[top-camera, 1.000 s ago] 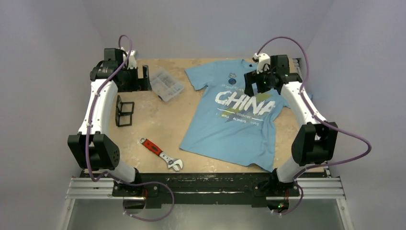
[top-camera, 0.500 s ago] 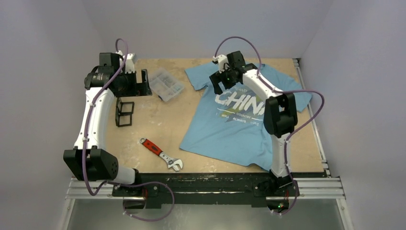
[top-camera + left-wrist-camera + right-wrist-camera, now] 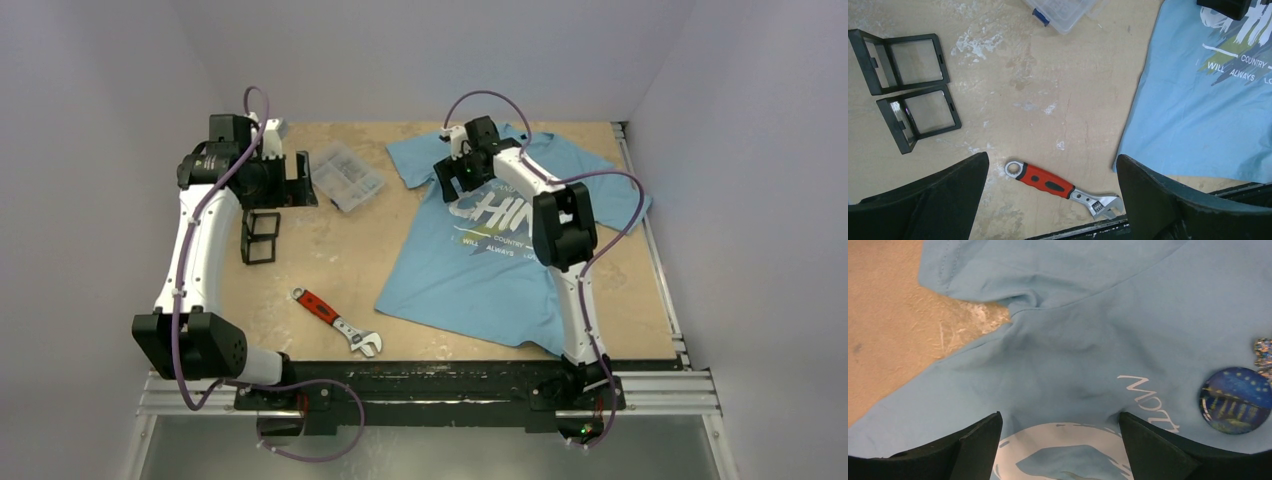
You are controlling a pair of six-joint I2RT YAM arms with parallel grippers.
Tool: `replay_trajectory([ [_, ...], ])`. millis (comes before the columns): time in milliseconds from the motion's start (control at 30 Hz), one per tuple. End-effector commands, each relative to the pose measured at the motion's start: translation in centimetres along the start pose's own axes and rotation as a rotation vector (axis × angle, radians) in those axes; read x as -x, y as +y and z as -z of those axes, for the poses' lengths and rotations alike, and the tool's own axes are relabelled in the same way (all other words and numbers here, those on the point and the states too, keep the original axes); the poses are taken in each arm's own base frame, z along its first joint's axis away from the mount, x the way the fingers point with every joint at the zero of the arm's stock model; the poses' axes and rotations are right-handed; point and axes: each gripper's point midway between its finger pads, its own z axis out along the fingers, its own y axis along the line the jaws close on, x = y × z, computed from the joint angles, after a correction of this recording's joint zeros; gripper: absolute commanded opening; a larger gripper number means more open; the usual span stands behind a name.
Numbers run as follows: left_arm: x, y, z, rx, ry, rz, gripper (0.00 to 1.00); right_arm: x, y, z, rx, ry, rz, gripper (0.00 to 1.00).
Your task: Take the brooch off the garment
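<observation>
The table (image 3: 400, 270) is taken up on one side by the garment (image 3: 490, 285), a light blue T-shirt spread flat, print side up. Everything else is placed from it.

The right gripper (image 3: 1058, 426) is held over the garment's upper chest, near the armpit on the left gripper's side, with its jaws spread wide and nothing between them. The left gripper (image 3: 1052, 165) is likewise released and empty, well apart from the garment, above bare board off its sleeve side.

A clear plastic box (image 3: 348, 177) lies off that same sleeve, two black frames (image 3: 913, 100) further out, and a red-handled wrench (image 3: 1048, 182) off the hem corner.

The brooch (image 3: 1235, 400), a round dark blue disc, is pinned on the garment's chest just beside the small white lettering. A glittery piece is seen at its upper edge; whether they are joined cannot be told.

In the right wrist view the brooch sits well to one side of the jaws, so the approach is judged unfinished. The gripper should be shifted sideways until the disc is centred, then lowered so that the rim alone is pinched, not the cloth. The fabric would best be pressed down nearby by the left gripper, since lifting is likely to drag it.
</observation>
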Motion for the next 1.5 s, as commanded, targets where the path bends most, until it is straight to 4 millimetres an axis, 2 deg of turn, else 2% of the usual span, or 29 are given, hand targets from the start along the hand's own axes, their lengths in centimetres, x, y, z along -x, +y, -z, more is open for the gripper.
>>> replay_trajectory([
  [0,0.0,-0.4,0.6,-0.019,-0.011,-0.003,1.00,-0.3,2.6,0.0,0.106,0.023,0.005,0.88],
  [233,-0.3,-1.4,0.6,-0.078,-0.028,-0.037,1.00,-5.1,7.4,1.6,0.338,0.134,-0.024,0.77],
  [400,-0.9,-2.3,0.2,-0.142,-0.033,-0.047,1.00,-7.7,9.3,3.3,0.383,0.159,0.009,0.74],
  [667,-2.5,-7.2,-1.4,-0.410,-0.041,-0.008,1.00,-12.4,12.8,6.4,0.466,0.209,0.076,0.68],
  [700,-3.2,-8.2,-1.8,-0.444,-0.026,-0.007,1.00,-13.0,13.4,6.8,0.477,0.216,0.085,0.67],
  [767,-4.0,-9.5,-2.8,-0.490,-0.001,0.019,0.94,-14.2,14.4,7.5,0.496,0.230,0.105,0.67],
  [833,-4.9,-10.6,-3.7,-0.534,0.021,0.048,0.80,-15.5,15.5,8.1,0.517,0.249,0.115,0.66],
  [867,-5.2,-11.2,-4.1,-0.557,0.026,0.059,0.72,-15.8,15.9,8.5,0.527,0.251,0.117,0.66],
  [933,-5.6,-11.9,-5.1,-0.590,0.030,0.094,0.48,-16.7,16.6,9.3,0.557,0.265,0.118,0.65],
  [1000,-5.6,-12.6,-6.6,-0.607,0.044,0.137,0.32,-17.3,17.2,10.5,0.593,0.269,0.126,0.65],
  [1067,-5.5,-13.5,-8.3,-0.617,0.067,0.161,0.28,-17.1,17.8,11.7,0.622,0.244,0.133,0.65],
  [1167,-4.9,-15.2,-10.7,-0.614,0.079,0.120,0.26,-14.8,17.2,13.5,0.591,0.161,0.146,0.67],
  [1267,-4.4,-16.4,-13.3,-0.543,0.080,0.047,0.20,-12.4,15.2,14.7,0.534,0.084,0.126,0.71],
  [1333,-4.2,-16.6,-15.4,-0.464,0.084,-0.024,0.17,-11.2,13.1,15.1,0.491,0.051,0.075,0.72],
  [1367,-3.4,-17.0,-16.0,-0.434,0.070,-0.066,0.17,-10.7,11.9,15.2,0.469,0.039,0.040,0.72],
  [1467,-3.8,-17.4,-18.2,-0.319,0.105,-0.166,0.13,-9.9,7.7,14.9,0.379,0.024,-0.058,0.71],
])
